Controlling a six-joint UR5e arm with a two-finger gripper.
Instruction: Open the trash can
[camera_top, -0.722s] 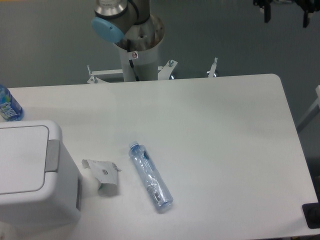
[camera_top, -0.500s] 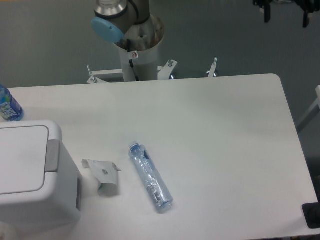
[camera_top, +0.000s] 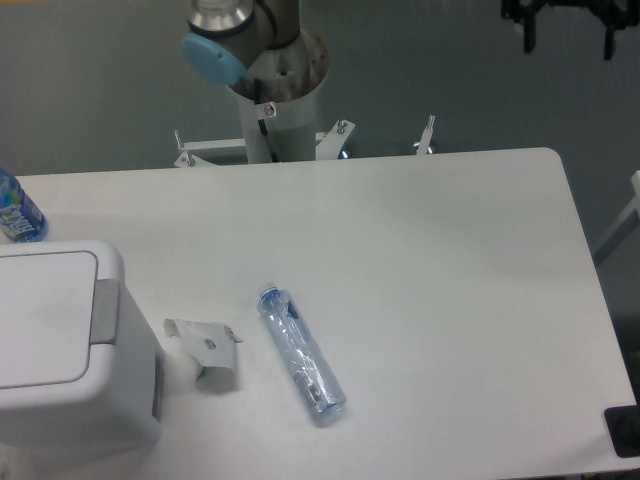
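Observation:
The trash can (camera_top: 60, 400) is a large white boxy bin at the table's front left corner. Its flat white lid panel (camera_top: 40, 318) lies closed, with the grey push-bar strip (camera_top: 105, 312) along its right side. My gripper (camera_top: 567, 30) hangs at the top right of the frame, beyond the table's far edge and far from the bin. Its two dark fingers (camera_top: 527, 32) stand wide apart with nothing between them. Only the lower part of the gripper shows.
A clear plastic bottle with a blue cap (camera_top: 302, 354) lies on the table (camera_top: 430, 260) right of the bin. A crumpled white-grey paper cup piece (camera_top: 206, 352) lies between them. Another blue-labelled bottle (camera_top: 17, 208) stands at the far left. The arm's base column (camera_top: 275, 90) rises behind the table.
The gripper has shifted slightly to the left at the top of the frame, and the arm's blue-capped joint moved a little left. Nothing on the table has moved.

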